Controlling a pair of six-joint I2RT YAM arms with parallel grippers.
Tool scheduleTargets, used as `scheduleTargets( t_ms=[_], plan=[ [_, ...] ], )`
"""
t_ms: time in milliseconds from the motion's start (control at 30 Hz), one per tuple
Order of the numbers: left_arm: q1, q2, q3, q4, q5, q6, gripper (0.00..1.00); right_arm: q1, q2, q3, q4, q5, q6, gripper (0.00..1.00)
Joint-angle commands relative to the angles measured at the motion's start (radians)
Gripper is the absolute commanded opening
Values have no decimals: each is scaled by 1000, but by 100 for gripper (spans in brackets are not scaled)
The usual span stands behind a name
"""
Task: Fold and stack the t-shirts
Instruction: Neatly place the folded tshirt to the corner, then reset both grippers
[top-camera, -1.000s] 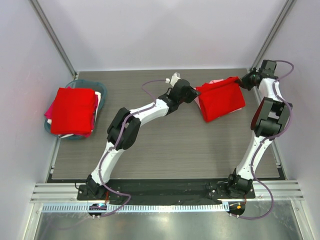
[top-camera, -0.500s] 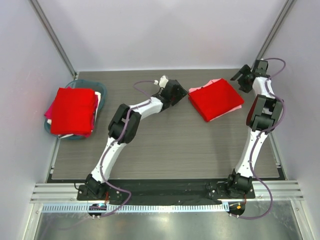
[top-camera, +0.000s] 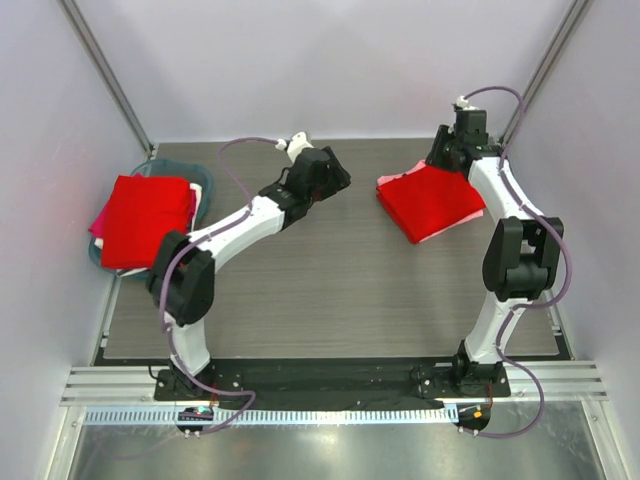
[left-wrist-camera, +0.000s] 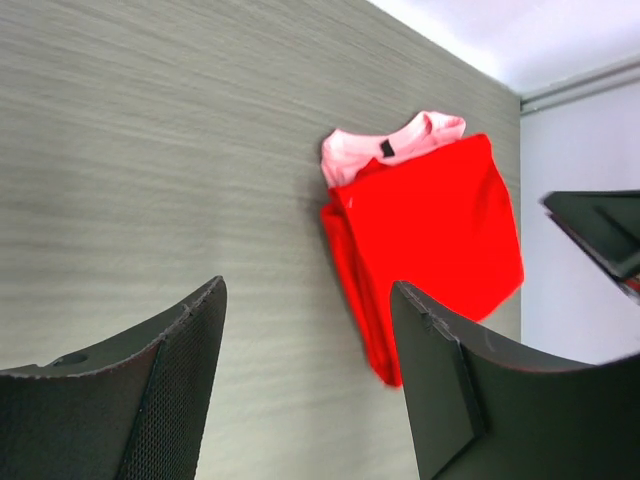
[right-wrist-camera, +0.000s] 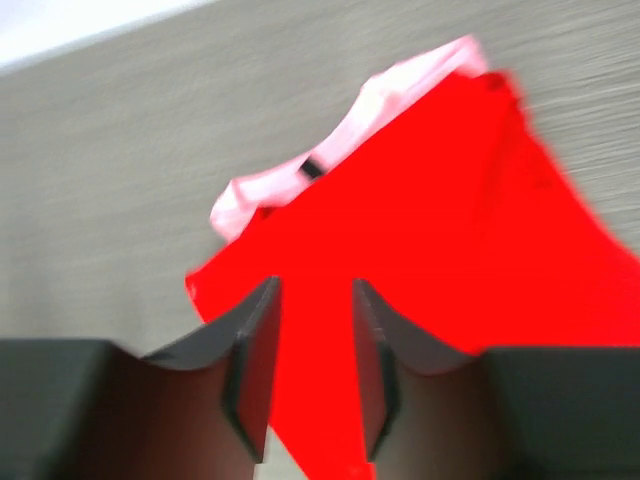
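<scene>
1. Two arms reach over our grey table (top-camera: 350, 290), seen from above.
2. At 2 o'clock lies a folded red tee (top-camera: 432, 203). It rests on a pink tee (left-wrist-camera: 392, 146) whose collar peeks out at the far edge.
3. Our right gripper (right-wrist-camera: 312, 360) is above that red tee's far edge, fingers narrowly parted and clasping nothing.
4. Our left gripper (left-wrist-camera: 310, 370) hangs near 12 o'clock, fingers spread wide and empty, well apart from the pile.
5. At 9 o'clock a teal basin (top-camera: 205, 182) holds a stack (top-camera: 145, 222) of tees, red on top.
</scene>
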Motion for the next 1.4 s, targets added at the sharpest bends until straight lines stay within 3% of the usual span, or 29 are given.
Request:
scheduleTargets(
  t_ms=[0, 67, 167, 200, 600, 800, 1367],
  plan=[
    [8, -115, -82, -73, -35, 62, 67, 5, -27, -74, 0, -113, -42, 35],
    [10, -186, -150, -82, -26, 62, 67, 68, -38, -95, -2, -136, -56, 29],
    [11, -263, -220, -89, -8, 63, 67, 120, -53, -119, -10, -150, -93, 8],
    [13, -279, -234, -99, -5, 63, 67, 132, -55, -122, -16, -137, -100, 6],
    [13, -365, -310, -173, -31, 90, 66, 163, 81, -24, -101, -132, -108, 3],
    [13, -395, -325, -176, -38, 102, 66, 240, 117, -7, -135, -115, -179, 3],
    [13, -368, -334, -179, -42, 103, 65, 341, 285, 74, -175, 307, -215, 2]
  ],
)
